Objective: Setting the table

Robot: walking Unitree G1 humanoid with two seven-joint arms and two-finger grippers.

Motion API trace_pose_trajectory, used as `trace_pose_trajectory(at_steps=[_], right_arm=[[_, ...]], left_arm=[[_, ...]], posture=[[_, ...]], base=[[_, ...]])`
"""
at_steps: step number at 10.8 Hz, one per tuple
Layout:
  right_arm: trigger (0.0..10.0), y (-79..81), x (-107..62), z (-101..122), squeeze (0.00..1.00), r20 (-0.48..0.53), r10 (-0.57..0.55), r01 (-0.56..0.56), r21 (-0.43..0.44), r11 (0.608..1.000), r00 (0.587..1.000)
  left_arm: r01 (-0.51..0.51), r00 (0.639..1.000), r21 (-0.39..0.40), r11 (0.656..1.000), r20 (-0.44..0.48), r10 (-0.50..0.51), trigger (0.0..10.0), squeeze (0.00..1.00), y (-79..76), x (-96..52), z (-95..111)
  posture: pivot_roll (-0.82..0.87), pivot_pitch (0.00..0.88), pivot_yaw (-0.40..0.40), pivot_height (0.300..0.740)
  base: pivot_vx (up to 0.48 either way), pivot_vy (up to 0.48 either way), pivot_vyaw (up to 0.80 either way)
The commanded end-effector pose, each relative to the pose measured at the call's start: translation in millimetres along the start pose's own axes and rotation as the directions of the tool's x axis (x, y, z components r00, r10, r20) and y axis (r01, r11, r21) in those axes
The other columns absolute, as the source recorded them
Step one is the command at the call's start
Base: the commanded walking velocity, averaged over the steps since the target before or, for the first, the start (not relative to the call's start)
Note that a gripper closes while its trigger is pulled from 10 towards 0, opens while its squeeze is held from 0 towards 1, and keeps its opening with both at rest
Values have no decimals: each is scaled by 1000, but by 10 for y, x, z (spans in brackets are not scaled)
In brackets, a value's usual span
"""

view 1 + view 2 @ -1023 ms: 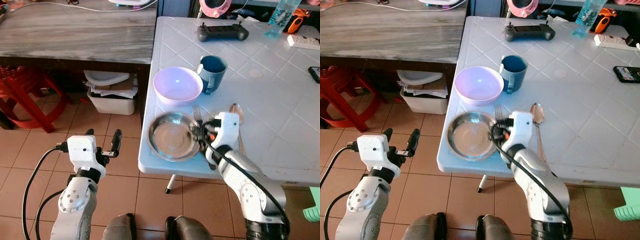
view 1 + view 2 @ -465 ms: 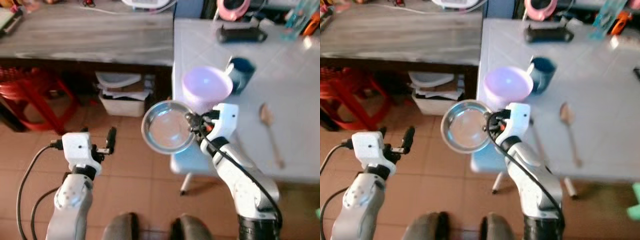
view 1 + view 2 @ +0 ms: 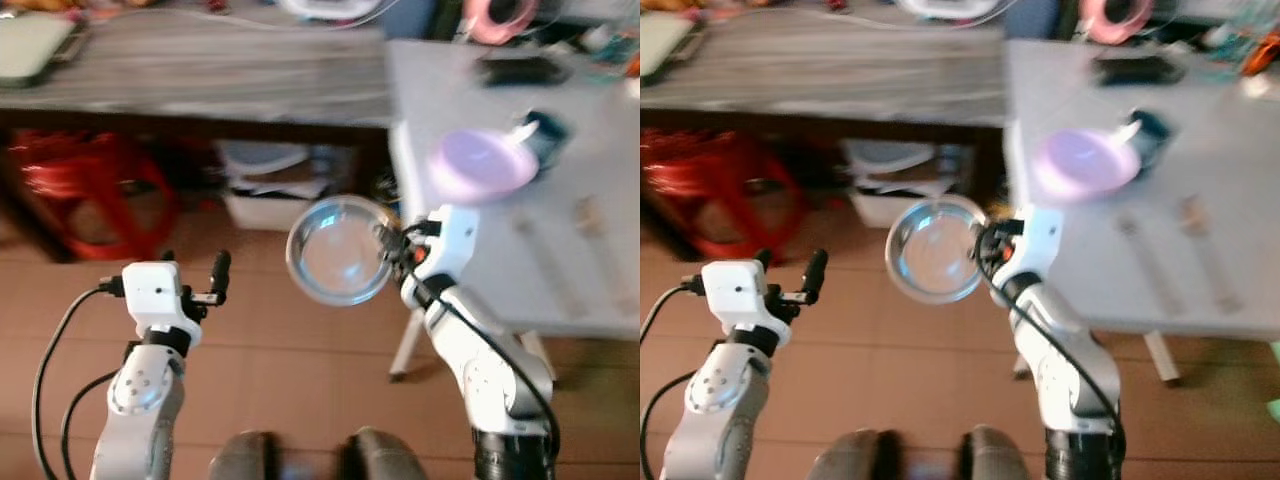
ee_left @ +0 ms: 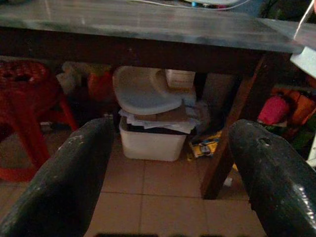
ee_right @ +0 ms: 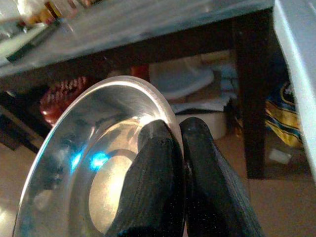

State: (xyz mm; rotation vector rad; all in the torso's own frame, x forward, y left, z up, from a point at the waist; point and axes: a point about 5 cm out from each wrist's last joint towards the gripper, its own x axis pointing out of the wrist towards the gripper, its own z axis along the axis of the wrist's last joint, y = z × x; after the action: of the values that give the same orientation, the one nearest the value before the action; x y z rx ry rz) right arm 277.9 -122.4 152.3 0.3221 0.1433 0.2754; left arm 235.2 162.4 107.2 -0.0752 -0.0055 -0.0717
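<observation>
The right gripper [image 5: 180, 148] pinches the thin rim of a round, shiny steel plate [image 3: 338, 250] between its two black fingers [image 5: 153, 187], clamped tight. The plate hangs tilted in the air over the tiled floor [image 3: 270, 340], off the edge of the white table [image 3: 600, 260]. A smooth lilac bowl [image 3: 482, 165] and a dark blue mug [image 3: 545, 128] sit on that table, blurred. The left gripper [image 4: 168, 168] hovers low with fingers spread wide, holding nothing, facing a white plastic bin [image 4: 153, 140] under a grey wood-grain bench [image 4: 148, 22].
</observation>
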Motion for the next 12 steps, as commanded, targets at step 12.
trace_pose_trajectory(at_steps=[12], right_arm=[[0,-237,127,309,0,194,-109,127,-86,988,975]], left_arm=[[26,999,27,999,28,-26,10000,0,-83,70,5]], posture=[[-32,108,-5,740]], base=[[429,62,0]])
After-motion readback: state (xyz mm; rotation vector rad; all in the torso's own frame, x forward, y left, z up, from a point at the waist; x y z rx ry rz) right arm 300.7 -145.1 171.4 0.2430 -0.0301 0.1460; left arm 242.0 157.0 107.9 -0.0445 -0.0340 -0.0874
